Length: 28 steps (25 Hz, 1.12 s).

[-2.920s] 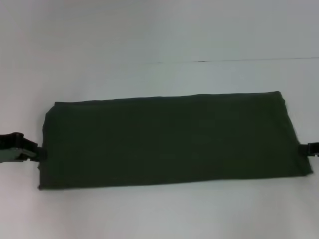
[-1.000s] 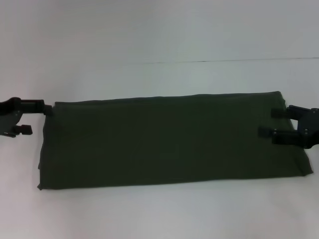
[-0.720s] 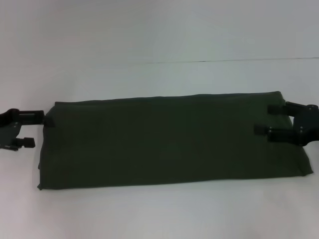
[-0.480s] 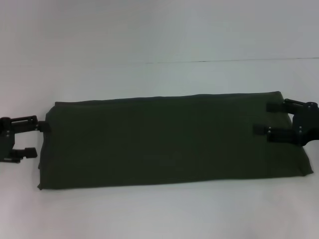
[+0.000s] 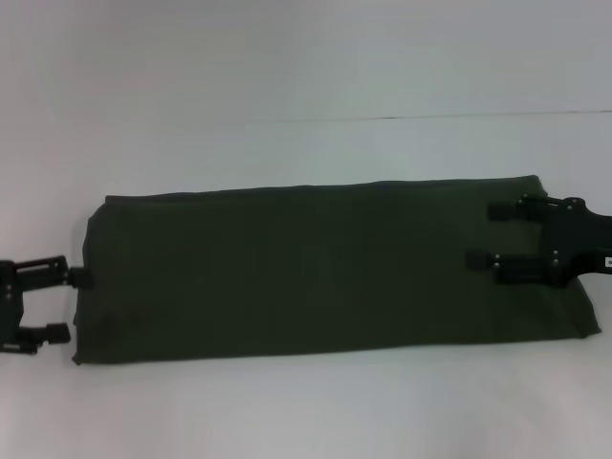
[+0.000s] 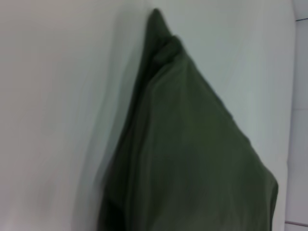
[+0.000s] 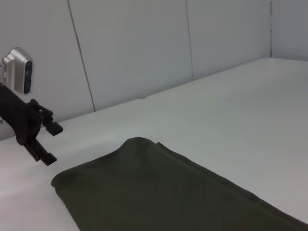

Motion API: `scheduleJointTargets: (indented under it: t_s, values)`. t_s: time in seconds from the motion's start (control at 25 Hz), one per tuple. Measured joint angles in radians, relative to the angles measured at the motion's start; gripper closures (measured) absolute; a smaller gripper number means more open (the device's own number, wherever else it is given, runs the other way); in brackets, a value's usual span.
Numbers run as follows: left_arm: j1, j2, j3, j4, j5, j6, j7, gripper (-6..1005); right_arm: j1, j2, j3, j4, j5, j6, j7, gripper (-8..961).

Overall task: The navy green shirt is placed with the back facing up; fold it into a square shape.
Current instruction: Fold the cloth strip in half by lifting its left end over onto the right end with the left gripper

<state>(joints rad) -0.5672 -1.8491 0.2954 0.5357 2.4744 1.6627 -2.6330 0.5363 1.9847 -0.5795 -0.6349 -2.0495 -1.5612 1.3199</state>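
Note:
The navy green shirt [image 5: 325, 268] lies flat on the white table as a long folded band, plain side up. My left gripper [image 5: 73, 305] is at its left short edge, near the front corner, open, with its far fingertip above the cloth edge. My right gripper [image 5: 488, 235] is over the shirt's right end near the far corner, open, its fingers pointing inward across the cloth. The left wrist view shows a corner of the shirt [image 6: 192, 154] close up. In the right wrist view, the shirt [image 7: 159, 192] runs toward the left gripper [image 7: 52, 143] at the far end.
The white table [image 5: 306, 411] extends all round the shirt, with a seam line [image 5: 430, 118] across its far part. Grey wall panels [image 7: 134, 43] stand beyond the table's left side.
The left gripper slid along the left edge from the far corner toward the front corner. The right gripper moved further inward over the shirt's right end. The shirt has not shifted.

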Motion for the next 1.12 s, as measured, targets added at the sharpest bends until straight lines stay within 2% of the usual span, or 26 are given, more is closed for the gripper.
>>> scheduleJointTargets:
  t_s: [0.24, 0.56, 1.12]
  values:
    - [0.021, -0.012, -0.001, -0.015, 0.021, 0.005, -0.019, 62, 0.012, -0.003, -0.002, 0.001, -0.001, 0.001, -0.008, 41]
    - [0.037, -0.025, 0.004, -0.059, 0.025, -0.082, -0.036, 63, 0.020, -0.011, -0.013, 0.001, -0.001, -0.005, -0.003, 42]
    - [0.030, -0.030, 0.010, -0.073, 0.038, -0.156, -0.065, 62, 0.016, -0.015, -0.030, 0.000, -0.002, -0.032, -0.013, 42]
